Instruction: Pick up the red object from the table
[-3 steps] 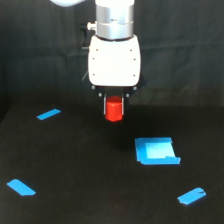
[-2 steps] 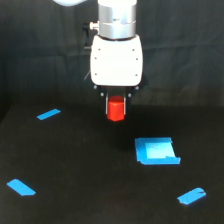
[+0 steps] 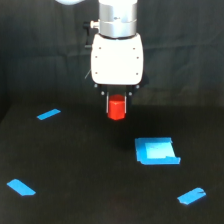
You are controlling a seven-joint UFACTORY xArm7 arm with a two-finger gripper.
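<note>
A: Exterior view: the pincer (image 3: 117, 106) is clamping the red object (image 3: 117, 109), which is hanging directly beneath the white body.

B: Relative to the blue square patch (image 3: 156, 150)?

A: Above it, toward this view's left, seemingly clear of the table (image 3: 75, 170).

The red object (image 3: 116, 107) is bright red-orange under the white gripper (image 3: 117, 102) body. The table (image 3: 75, 165) is matte black, with bright blue tape strips (image 3: 48, 114) and a blue square patch (image 3: 156, 150).
</note>
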